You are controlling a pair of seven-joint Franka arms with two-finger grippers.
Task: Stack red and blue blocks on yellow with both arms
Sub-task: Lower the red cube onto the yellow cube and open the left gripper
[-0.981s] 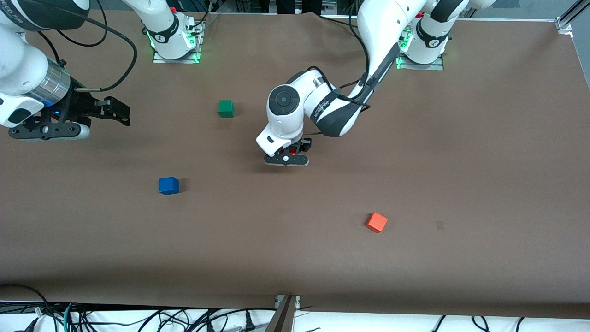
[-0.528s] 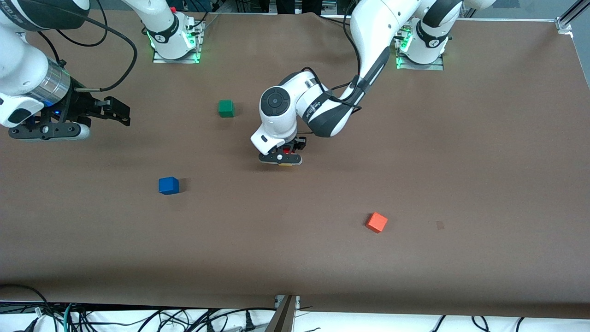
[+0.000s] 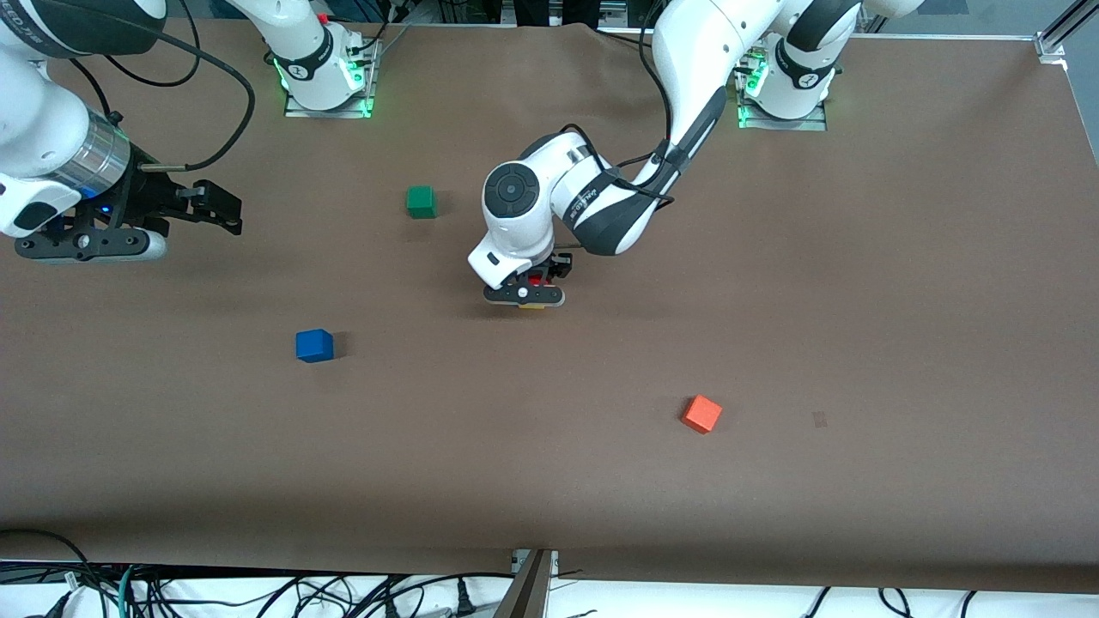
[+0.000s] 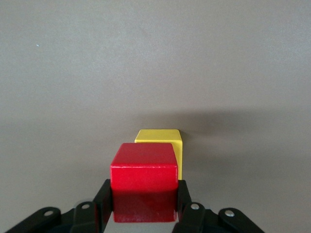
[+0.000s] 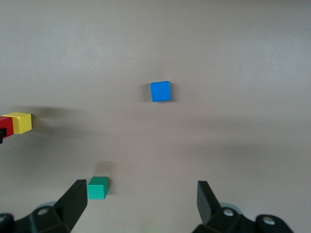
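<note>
My left gripper (image 3: 536,285) is shut on the red block (image 3: 539,279) in the middle of the table. In the left wrist view the red block (image 4: 144,179) sits between the black fingers (image 4: 103,196), held low and just off the yellow cube (image 4: 160,139), which rests on the table. Only a sliver of the yellow cube (image 3: 534,305) shows under the gripper in the front view. The blue block (image 3: 314,345) lies alone toward the right arm's end, and also shows in the right wrist view (image 5: 161,91). My right gripper (image 3: 215,209) waits, open and empty, in the air over that end (image 5: 142,204).
A green cube (image 3: 421,202) lies nearer the robot bases, between the blue block and the left gripper. An orange-red cube (image 3: 702,414) lies nearer the front camera, toward the left arm's end. The brown table (image 3: 901,300) is otherwise bare.
My left gripper has moved a little toward the right arm's end with the red block, closing on the yellow cube, then nearly stopped. The right arm has not moved.
</note>
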